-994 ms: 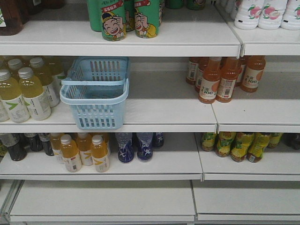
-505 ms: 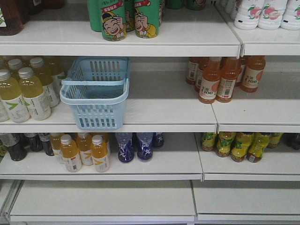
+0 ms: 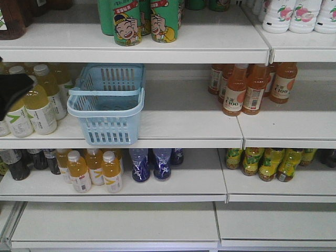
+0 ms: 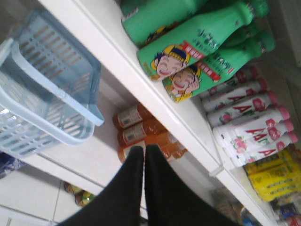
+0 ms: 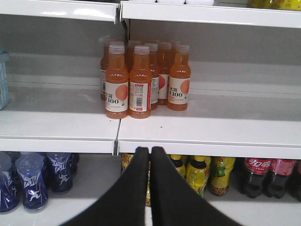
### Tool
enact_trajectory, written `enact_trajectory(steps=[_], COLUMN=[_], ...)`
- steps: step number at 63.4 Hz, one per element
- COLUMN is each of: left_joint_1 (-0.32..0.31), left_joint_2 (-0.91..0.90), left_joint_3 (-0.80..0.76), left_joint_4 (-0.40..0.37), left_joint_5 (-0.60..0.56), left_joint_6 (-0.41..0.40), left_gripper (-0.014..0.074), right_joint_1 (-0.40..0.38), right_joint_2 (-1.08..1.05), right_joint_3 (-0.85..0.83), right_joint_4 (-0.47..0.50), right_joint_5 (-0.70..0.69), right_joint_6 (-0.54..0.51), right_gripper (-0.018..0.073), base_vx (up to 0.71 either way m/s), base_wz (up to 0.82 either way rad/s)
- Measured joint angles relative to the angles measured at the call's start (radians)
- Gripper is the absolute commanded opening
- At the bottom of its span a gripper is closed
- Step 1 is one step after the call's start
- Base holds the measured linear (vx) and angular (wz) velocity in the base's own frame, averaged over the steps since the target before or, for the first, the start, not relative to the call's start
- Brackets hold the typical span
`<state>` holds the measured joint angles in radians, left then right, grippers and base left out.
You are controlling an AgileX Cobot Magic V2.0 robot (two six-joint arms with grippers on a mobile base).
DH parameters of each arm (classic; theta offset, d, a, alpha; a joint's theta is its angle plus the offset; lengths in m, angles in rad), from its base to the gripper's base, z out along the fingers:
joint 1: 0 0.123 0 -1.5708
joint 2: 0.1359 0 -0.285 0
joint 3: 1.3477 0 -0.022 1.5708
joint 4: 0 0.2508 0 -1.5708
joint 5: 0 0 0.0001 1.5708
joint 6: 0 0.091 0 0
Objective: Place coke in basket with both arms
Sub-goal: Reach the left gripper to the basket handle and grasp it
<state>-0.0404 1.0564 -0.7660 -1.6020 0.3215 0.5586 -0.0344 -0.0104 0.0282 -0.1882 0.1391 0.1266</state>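
Note:
The light blue basket (image 3: 107, 102) stands empty on the middle shelf, left of centre, and it also fills the left wrist view's upper left (image 4: 42, 94). Coke bottles (image 5: 257, 173) with red labels stand on the lower shelf, at the right edge of the right wrist view. My right gripper (image 5: 150, 150) is shut on nothing, level with the middle shelf's front edge and to the left of the coke. My left gripper (image 4: 143, 149) is shut and empty too, off to the right of the basket in its own view. A black part of the left arm (image 3: 13, 89) shows at the front view's left edge.
Orange drink bottles (image 3: 252, 86) stand on the middle shelf at the right and pale yellow ones (image 3: 31, 100) at the left. Green cartoon bottles (image 3: 139, 21) are on the top shelf. Below are dark blue bottles (image 3: 152, 164), orange juice (image 3: 94, 170) and yellow-green bottles (image 5: 202, 174).
A black part of the left arm has come into the front view at its left edge, in front of the pale yellow bottles. The basket and bottles have not moved.

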Motion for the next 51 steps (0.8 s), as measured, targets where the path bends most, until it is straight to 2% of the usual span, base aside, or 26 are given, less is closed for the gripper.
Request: enact_trajectory(steps=[3,8,17,39,51], left_joint_1=[0.0,0.0,0.0,0.0,0.0], left_joint_2=[0.049,0.133,0.265,0.427,0.44], left_joint_3=[0.0,-0.01,-0.029,-0.03,-0.052], left_joint_4=[-0.059,-0.089,-0.098,-0.1,-0.1], left_joint_5=[0.044,0.118,0.2,0.205,0.205], left_joint_6=[0.089,0.188,0.288,0.313,0.313], left_gripper=[-0.0008,-0.0008,-0.0007,0.001,0.0103], right_joint_1=[0.0,0.0,0.0,0.0,0.0], right_joint_2=[0.0,0.0,0.0,0.0,0.0], right_joint_3=[0.0,0.0,0.0,0.0,0.0], right_joint_4=[0.0,0.0,0.0,0.0,0.0], right_joint_5=[0.0,0.0,0.0,0.0,0.0], right_joint_6=[0.0,0.0,0.0,0.0,0.0], right_gripper=[-0.0002,-0.0002,-0.0002,-0.0002,-0.0002], base_vx=[0.0,0.0,0.0,0.0,0.0], base_wz=[0.0,0.0,0.0,0.0,0.0])
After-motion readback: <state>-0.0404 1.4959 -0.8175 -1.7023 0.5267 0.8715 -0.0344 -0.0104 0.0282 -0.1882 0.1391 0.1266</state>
